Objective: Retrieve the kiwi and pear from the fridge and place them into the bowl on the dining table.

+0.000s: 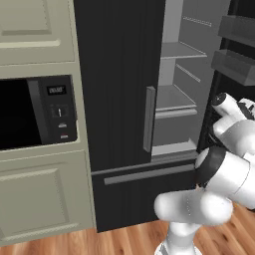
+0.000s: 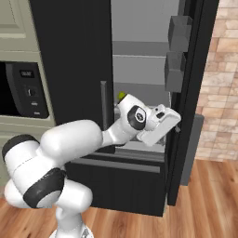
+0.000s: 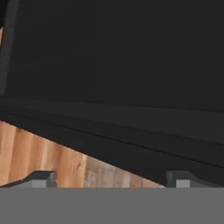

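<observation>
The black fridge (image 1: pixel 119 99) (image 2: pixel 69 56) has its left door closed and its right door (image 2: pixel 197 93) swung open, showing grey shelves (image 1: pixel 172 102). A small bright-green fruit, the kiwi (image 2: pixel 122 96), peeks over my wrist on a middle shelf. The pear, the bowl and the dining table are out of view. My gripper (image 2: pixel 175 126) is lower than the kiwi and to its right, close to the open door's inner face. In the hand view my gripper (image 3: pixel 111 179) is open, its fingertips (image 3: pixel 41 178) far apart with nothing between them, facing dark door surface and wood floor.
A built-in black microwave (image 1: pixel 30 112) (image 2: pixel 23 90) sits in cream cabinets left of the fridge. Grey door bins (image 2: pixel 174 69) (image 1: pixel 234 60) jut from the open door above my hand. A brick wall (image 2: pixel 223 93) stands at the right.
</observation>
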Tool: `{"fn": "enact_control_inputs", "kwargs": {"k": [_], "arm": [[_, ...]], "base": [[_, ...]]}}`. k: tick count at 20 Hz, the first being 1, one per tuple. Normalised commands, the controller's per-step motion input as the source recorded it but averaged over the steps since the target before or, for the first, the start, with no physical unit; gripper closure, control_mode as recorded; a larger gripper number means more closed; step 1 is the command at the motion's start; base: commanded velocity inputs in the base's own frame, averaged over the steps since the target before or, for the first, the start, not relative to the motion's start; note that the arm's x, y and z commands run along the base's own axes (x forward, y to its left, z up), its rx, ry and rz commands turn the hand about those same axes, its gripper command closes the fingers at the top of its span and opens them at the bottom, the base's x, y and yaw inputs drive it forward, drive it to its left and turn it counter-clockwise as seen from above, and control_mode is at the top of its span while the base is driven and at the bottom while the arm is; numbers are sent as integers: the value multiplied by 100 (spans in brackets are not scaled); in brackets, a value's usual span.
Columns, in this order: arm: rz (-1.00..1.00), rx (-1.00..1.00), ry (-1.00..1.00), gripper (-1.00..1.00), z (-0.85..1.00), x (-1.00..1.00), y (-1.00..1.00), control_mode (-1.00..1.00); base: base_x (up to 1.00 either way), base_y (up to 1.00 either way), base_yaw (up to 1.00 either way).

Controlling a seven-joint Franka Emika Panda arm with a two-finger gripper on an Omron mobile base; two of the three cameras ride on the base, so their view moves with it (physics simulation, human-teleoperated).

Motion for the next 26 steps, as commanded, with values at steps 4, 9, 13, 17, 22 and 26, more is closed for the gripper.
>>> {"fn": "enact_control_inputs", "kwargs": {"k": [4,9,13,17,22,26], "arm": [[-9,1,-27,-100,79,-99,51,-100],[-17,7,-24,-100,64,-68,100,-100],[-19,15,-28,-100,56,-48,100,-100],[-14,23,-17,-100,66,-43,100,-100],[1,33,-6,-100,42,-21,99,-100],[27,35,0,-100,4,1,98,-100]], "base": [[0,0,0],[0,0,0],[0,0,0],[0,0,0],[0,0,0],[0,0,0]]}}
